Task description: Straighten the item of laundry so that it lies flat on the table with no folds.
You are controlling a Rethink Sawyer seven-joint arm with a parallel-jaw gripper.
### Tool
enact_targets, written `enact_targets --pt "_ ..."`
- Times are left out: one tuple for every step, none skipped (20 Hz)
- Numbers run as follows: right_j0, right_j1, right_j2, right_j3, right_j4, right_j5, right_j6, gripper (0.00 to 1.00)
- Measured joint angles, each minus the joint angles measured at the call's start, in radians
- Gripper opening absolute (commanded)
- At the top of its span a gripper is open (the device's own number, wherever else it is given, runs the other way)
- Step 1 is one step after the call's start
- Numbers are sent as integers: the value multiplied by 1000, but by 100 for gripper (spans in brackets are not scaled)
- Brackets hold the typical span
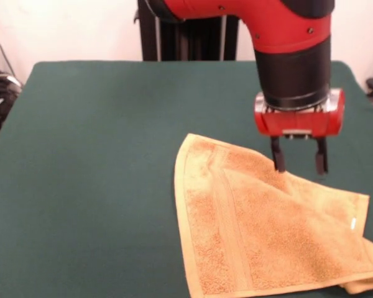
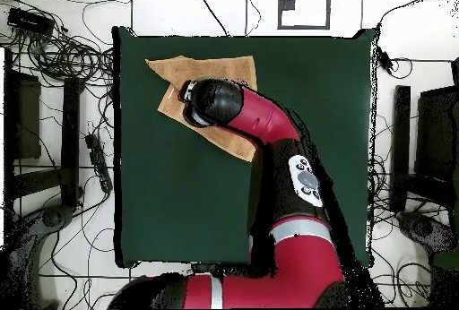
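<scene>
— Nearest the front camera, what lies on the table (image 1: 81, 186)?

— An orange-tan terry towel (image 1: 261, 230), at the near right part of the dark green felt. Its looped pile looks soft and thick, with flatter woven bands running beside the left hem. Seen from the front it forms a rough wedge: a long straight edge on the left, a point toward the far side, and a slanting fold line running down to the right. At the lower right corner a second layer pokes out beneath, so I judge it doubled over, not yet flat. A small white tag (image 1: 353, 223) sits near the right edge.

— And behind that?

— The gripper (image 1: 299, 162) hangs at the towel's far edge. Its two dark fingers (image 1: 278, 158) point straight down, set apart with empty space between them, holding nothing. The tip of the finger on the left in the front view is at the cloth's upper slanted edge, though I cannot tell if it touches; the other is over bare felt just past it.

— So which way is the cloth from the jaws?

— Toward the camera and leftward in the front view; the fold line runs from beneath the jaws toward the near right. From overhead, the red arm (image 2: 269, 127) covers the towel's middle, with cloth (image 2: 220, 69) showing near the table's far left corner.
</scene>
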Motion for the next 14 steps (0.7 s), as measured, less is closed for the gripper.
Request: enact_targets --pt "0 7 1 2 7 -36 0 100" --pt "0 11 1 2 11 -57 0 100" --pt "1 19 1 2 20 -91 0 100" --pt "2 23 1 2 24 -95 0 100" --pt "3 28 0 2 28 -98 0 100" --pt "9 41 -1 -1 39 -94 0 100" --pt "13 47 -4 -2 43 -89 0 100" --pt "19 52 -7 -5 47 -83 1 100" --pt "40 71 -25 -16 56 -50 7 100" --pt "48 78 -32 -22 58 -34 11 100" --pt "57 86 -39 -27 60 -18 15 100" --pt "85 111 -62 -49 62 38 33 100" --pt "94 120 -70 -57 62 58 42 100" --pt "110 137 -82 -71 62 89 58 100"
